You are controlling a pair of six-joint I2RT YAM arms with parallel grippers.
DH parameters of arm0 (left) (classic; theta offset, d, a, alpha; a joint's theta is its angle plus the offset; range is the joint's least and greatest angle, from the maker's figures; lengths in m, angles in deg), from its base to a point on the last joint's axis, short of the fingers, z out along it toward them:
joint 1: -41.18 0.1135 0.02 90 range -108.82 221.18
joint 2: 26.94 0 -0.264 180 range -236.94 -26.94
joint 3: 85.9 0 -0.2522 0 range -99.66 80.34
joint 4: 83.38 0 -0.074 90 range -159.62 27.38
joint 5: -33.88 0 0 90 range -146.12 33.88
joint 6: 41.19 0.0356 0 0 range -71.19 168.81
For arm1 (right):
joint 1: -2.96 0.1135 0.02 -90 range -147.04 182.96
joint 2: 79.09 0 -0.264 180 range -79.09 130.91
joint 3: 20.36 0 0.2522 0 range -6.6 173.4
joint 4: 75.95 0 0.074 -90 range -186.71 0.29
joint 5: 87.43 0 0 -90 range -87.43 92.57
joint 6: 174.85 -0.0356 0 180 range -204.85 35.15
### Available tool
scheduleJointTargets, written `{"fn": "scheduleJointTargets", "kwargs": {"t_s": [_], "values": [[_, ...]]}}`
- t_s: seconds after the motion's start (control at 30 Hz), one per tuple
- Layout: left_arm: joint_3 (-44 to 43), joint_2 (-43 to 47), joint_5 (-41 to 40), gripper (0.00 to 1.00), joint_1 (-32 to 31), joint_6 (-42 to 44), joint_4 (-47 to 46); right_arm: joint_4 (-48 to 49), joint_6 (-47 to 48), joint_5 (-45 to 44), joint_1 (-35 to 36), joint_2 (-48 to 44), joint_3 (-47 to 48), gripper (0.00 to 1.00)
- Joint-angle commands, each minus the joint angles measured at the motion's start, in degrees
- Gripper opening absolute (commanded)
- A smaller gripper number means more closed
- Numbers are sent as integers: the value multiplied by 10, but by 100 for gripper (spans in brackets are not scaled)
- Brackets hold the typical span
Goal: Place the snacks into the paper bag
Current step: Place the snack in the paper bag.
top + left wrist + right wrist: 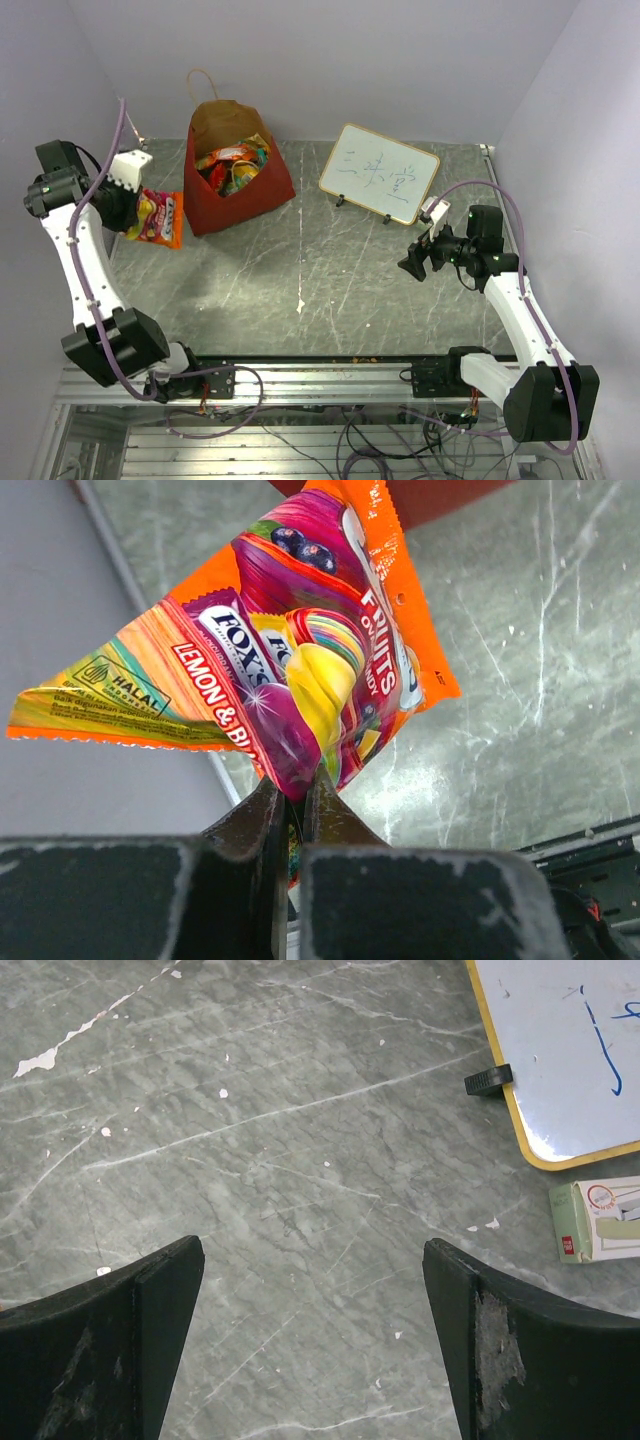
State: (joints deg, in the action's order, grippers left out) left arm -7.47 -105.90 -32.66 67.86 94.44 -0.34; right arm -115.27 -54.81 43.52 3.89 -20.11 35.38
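Since the candy packet (290, 670) is light, crinkly and slippery, a pinch on a flat edge seems safest; the left gripper (293, 790) is clamped on one edge, holding it just left of the paper bag (240, 205). Glossy orange, fruit print, lumpy with sweets. Empty right gripper (312, 1255) spread wide over table (300, 1140) near whiteboard (560, 1050).

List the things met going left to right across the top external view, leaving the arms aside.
Fox's candy packet → red paper bag → whiteboard
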Motion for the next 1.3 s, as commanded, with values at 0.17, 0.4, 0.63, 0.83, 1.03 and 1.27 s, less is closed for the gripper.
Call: {"fn": "scheduleJointTargets", "kwargs": {"t_s": [0.17,0.4,0.63,0.83,1.03,1.27], "values": [[-133,23,22,7,-16,-122,-26,5,7,5,-4,-12,-8,92],[-191,11,49,7,-55,-228,-92,5,7,4,-4,-14,-8,94],[-209,-9,12,7,-124,-309,-172,5,7,3,-3,-14,-9,94],[-214,-30,-30,7,-184,-344,-226,7,7,1,-4,-14,-10,94],[-219,-60,-65,7,-232,-365,-269,7,7,1,-4,-13,-10,95],[-232,-107,-88,7,-258,-401,-297,7,7,0,-4,-12,-10,95]]}}
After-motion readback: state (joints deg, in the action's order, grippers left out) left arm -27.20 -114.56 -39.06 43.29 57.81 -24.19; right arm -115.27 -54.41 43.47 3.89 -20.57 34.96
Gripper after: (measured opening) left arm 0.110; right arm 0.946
